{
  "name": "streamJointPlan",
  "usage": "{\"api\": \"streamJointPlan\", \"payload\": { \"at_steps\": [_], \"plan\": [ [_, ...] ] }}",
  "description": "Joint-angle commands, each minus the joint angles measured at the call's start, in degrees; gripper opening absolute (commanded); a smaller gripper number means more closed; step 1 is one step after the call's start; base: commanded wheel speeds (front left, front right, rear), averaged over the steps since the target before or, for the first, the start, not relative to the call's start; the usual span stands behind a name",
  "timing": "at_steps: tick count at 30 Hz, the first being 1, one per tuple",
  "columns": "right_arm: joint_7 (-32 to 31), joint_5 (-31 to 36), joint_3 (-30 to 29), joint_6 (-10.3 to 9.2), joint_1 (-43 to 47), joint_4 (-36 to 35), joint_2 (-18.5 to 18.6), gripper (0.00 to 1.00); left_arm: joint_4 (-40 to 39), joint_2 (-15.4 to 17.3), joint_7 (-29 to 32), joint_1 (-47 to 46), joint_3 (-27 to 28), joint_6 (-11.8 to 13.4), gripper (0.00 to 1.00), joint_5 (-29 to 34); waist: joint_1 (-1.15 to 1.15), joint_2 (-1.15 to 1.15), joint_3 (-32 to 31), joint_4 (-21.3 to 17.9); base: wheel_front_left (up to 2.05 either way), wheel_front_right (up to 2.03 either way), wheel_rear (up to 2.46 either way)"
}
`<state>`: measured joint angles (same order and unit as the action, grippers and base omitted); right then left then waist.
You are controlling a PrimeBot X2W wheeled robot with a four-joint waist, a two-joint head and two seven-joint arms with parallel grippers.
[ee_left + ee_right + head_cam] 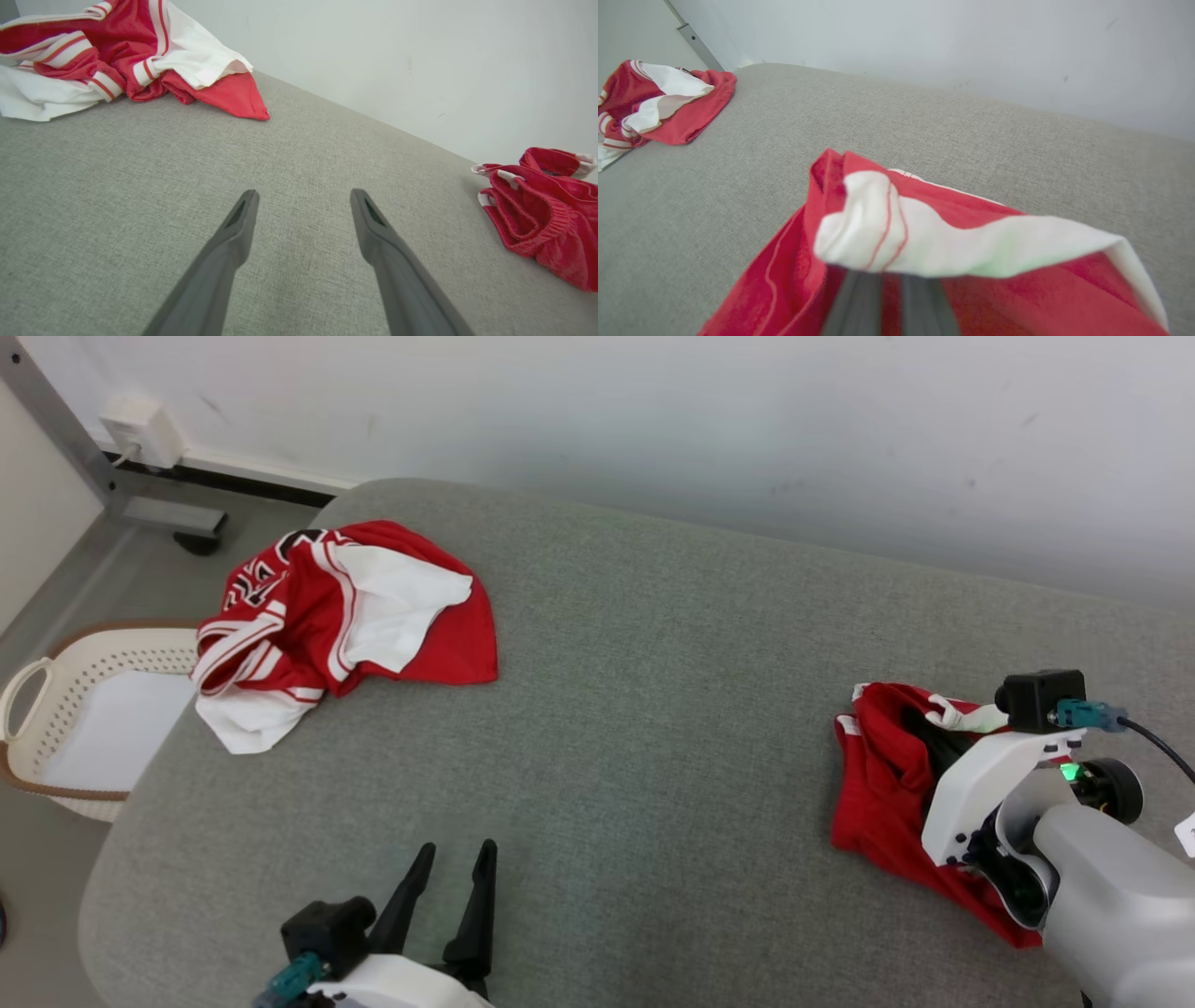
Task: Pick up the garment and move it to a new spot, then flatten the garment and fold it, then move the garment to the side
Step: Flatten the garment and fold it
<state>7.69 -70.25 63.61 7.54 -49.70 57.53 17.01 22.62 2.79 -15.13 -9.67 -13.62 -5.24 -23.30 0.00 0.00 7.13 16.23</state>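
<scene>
- Right pincer (pixel 891 298) pinches a white-edged fold of the red garment (pixel 882 793), on the grey pad's (pixel 635 728) right side.
- My left pincer (pixel 457 847) stands spread, empty.
- Black lettering on the second garment (pixel 345 607), far left: unreadable.
- Two garments, one basket (pixel 56 709).

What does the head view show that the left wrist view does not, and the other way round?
Extra in the head view: a white basket on the floor at the left, and the right arm over the red garment. Extra in the left wrist view: that garment's gathered waistband, uncovered. Both: the grey cushion, the red-and-white jersey, the open left gripper.
</scene>
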Motion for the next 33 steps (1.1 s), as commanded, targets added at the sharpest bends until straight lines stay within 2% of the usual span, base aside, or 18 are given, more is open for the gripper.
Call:
{"api": "streamJointPlan", "payload": {
  "at_steps": [1,9,14,19,26,33],
  "plan": [
    [0.65,0.3,0.44,-0.11,-1.39,0.35,-0.23,0.0,0.13,0.21,-0.01,-0.73,-0.04,0.18,1.0,-1.03,0.0,0.0,0.8,1.04,0.0,0.0,0.0],
    [6.02,0.36,0.5,-0.11,-5.03,-0.06,-2.03,0.0,0.76,0.21,-0.01,-1.02,0.15,0.39,1.0,-1.02,0.0,0.0,0.32,1.12,0.0,0.0,0.0],
    [7.09,0.48,1.11,-0.11,-4.4,-1.66,-1.37,0.0,1.17,0.22,-0.01,0.06,0.33,0.44,1.0,-0.36,0.0,0.0,-1.46,-0.39,0.0,0.0,0.0],
    [7.5,1.27,0.46,-0.12,-3.08,-4.96,1.05,0.0,1.5,0.23,-0.01,0.99,0.82,0.28,1.0,0.26,0.0,0.0,-3.39,-2.34,0.0,0.0,0.0],
    [7.51,4.53,-6.18,-0.12,0.58,-7.18,6.57,0.0,0.87,0.22,-0.01,1.81,1.01,0.32,1.0,0.58,0.0,0.0,-4.29,-4.82,0.0,0.0,0.0],
    [7.49,3.37,-9.18,-0.12,4.63,-6.05,7.68,0.0,0.42,0.22,-0.01,1.01,0.81,0.08,1.0,0.55,0.0,0.0,-2.79,-5.04,0.0,0.0,0.0]
  ]
}}
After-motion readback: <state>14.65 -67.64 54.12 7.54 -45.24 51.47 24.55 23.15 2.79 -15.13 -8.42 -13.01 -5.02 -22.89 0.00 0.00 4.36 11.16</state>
